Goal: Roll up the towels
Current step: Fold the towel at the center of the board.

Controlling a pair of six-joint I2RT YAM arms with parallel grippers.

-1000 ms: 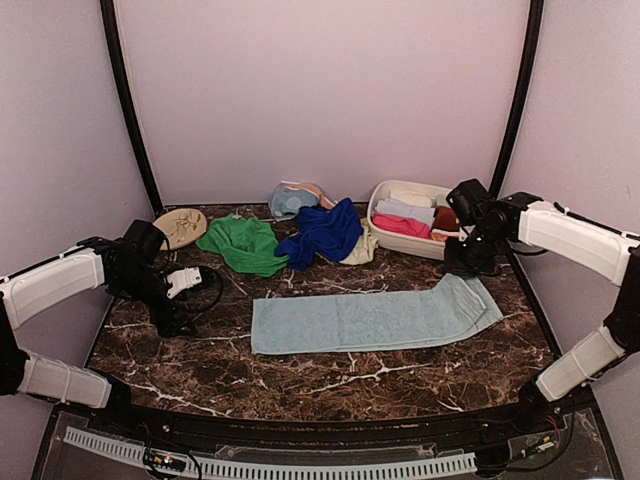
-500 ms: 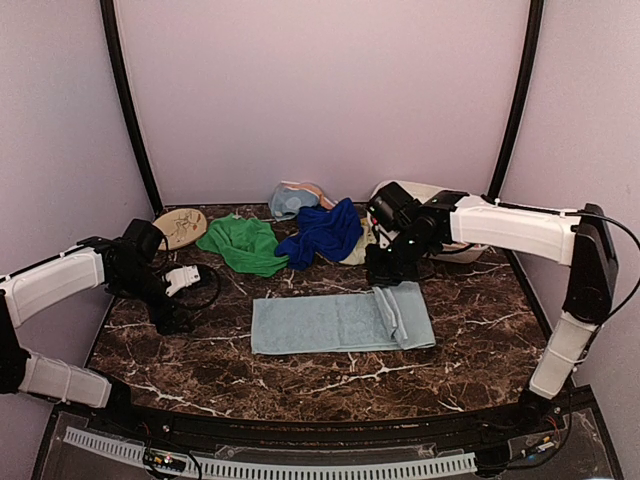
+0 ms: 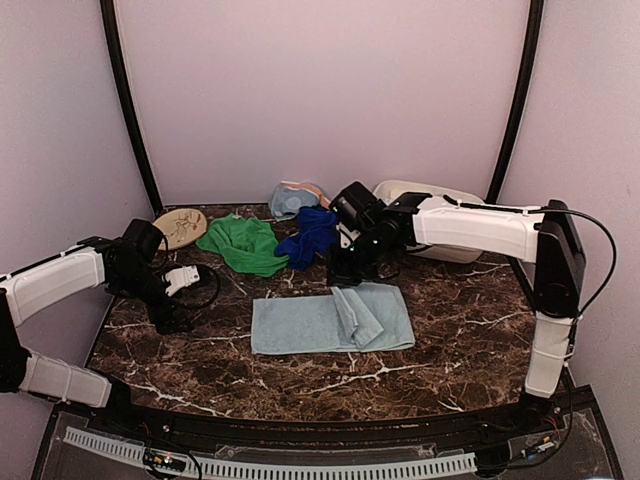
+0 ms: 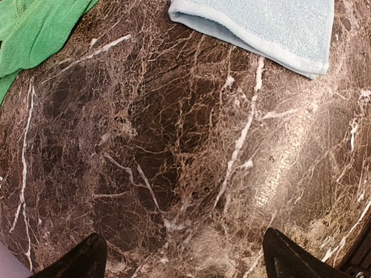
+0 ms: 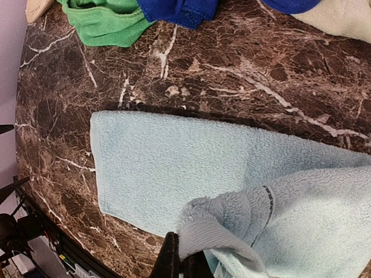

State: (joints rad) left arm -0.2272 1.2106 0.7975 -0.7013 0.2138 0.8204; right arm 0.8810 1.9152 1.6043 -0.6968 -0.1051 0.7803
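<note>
Left pincer [image 4: 184, 262] hangs wide open and empty over the worktop [image 3: 200, 365] near its left edge. Toward the far edge lie the crumpled green towel [image 3: 240, 245] and royal blue towel [image 3: 312, 232]. Mid-worktop, the light blue towel [image 3: 300, 325] lies flat, its right end doubled back over itself. Right pincer [image 5: 181, 262] is clamped tight on that end.

Open marble near and right — the back is crowded

The table [image 3: 330, 385] lies bare in front of the light blue towel [image 3: 295, 325] and to its right. Along the back sit the tan disc [image 3: 181, 227], green towel [image 3: 243, 245], royal blue towel [image 3: 310, 235] and white basin [image 3: 398, 187], with the right arm [image 3: 470, 225] stretched across the basin — a black cable [image 3: 207, 290] loops beside the left gripper [image 4: 188, 260].
</note>
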